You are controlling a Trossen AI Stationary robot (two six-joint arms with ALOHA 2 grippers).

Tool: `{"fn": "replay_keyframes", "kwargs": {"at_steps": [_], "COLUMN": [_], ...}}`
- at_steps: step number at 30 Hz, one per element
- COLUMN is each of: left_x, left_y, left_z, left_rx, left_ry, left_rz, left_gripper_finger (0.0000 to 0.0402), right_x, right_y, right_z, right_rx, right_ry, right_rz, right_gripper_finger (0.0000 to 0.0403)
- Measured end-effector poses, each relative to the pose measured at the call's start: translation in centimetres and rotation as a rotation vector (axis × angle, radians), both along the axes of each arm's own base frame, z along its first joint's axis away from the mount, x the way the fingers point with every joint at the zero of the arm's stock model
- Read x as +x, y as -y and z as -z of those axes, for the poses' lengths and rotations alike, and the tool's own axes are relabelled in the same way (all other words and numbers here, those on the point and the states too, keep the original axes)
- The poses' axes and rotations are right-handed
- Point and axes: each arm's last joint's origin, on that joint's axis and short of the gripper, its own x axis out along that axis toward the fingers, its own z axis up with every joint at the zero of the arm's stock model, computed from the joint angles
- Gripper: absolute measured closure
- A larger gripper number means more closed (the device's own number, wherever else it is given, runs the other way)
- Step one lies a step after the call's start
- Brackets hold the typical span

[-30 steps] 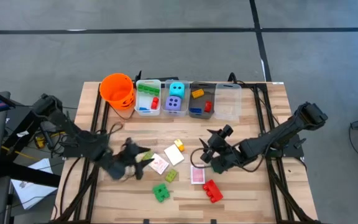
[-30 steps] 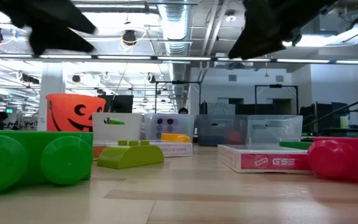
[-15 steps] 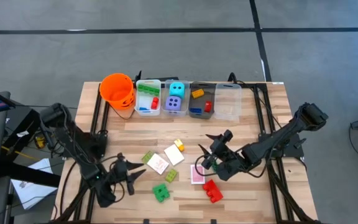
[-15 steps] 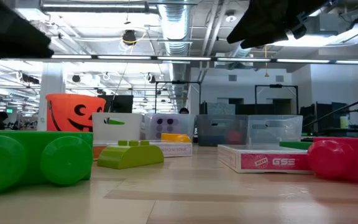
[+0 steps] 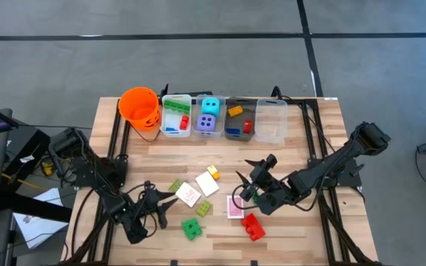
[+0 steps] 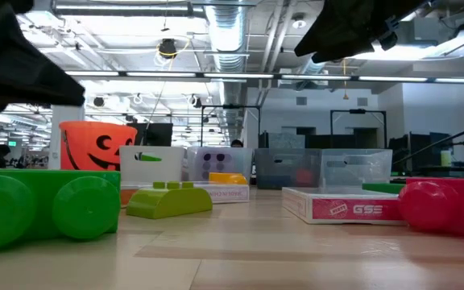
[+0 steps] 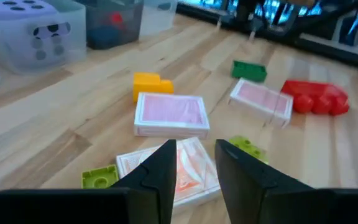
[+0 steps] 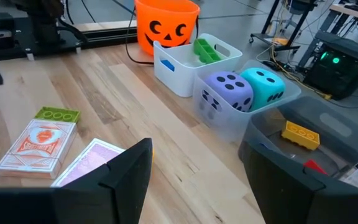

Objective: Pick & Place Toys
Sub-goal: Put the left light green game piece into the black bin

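Toys lie loose on the wooden table: a red brick (image 5: 253,226), a green brick (image 5: 191,228), two lime bricks (image 5: 203,208) (image 5: 175,186), a yellow brick (image 5: 213,172), and card decks (image 5: 189,194) (image 5: 206,185) (image 5: 234,207). My left gripper (image 5: 159,206) is mostly shut and empty above the table, left of the decks. In its wrist view (image 7: 194,168) the fingers frame an orange-faced deck (image 7: 179,171). My right gripper (image 5: 242,185) is wide open and empty above the pink-backed deck; its wrist view (image 8: 197,174) shows nothing between the fingers.
An orange pumpkin bucket (image 5: 139,107) and four clear bins (image 5: 176,116) (image 5: 208,117) (image 5: 239,118) (image 5: 271,120) stand in a row at the far edge. The bins hold bricks, and one holds a cyan and a purple die. Bare wood lies between the bins and the loose toys.
My left gripper has drawn back from the card decks toward the table's near edge, then shifted a little toward the right. My right gripper has moved slightly toward the near edge over the pink-backed deck. No toy has moved.
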Motion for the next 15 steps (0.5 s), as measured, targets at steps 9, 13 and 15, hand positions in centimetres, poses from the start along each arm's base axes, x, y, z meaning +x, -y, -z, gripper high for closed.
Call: {"fn": "replay_keyframes", "kwargs": {"at_steps": [9, 13, 15], "left_x": [1.6, 2.1, 2.3], "left_y": [-1.6, -2.1, -2.3], "left_z": [0.7, 0.8, 0.8], "left_rx": [-0.138, -0.182, -0.193], "left_ry": [-0.189, -0.194, -0.203], "left_rz": [0.024, -0.005, -0.009], "left_gripper_finger": [0.0252, 0.0202, 0.0173], "right_x": [0.0, 0.0, 0.1], "right_y": [0.0, 0.0, -0.1], "right_z": [0.1, 0.1, 0.2], "right_rx": [0.002, 0.002, 0.001], "right_ry": [-0.005, -0.005, -0.008], "right_rz": [-0.004, -0.004, -0.004], "right_gripper_finger": [0.0159, 0.0159, 0.0159]}}
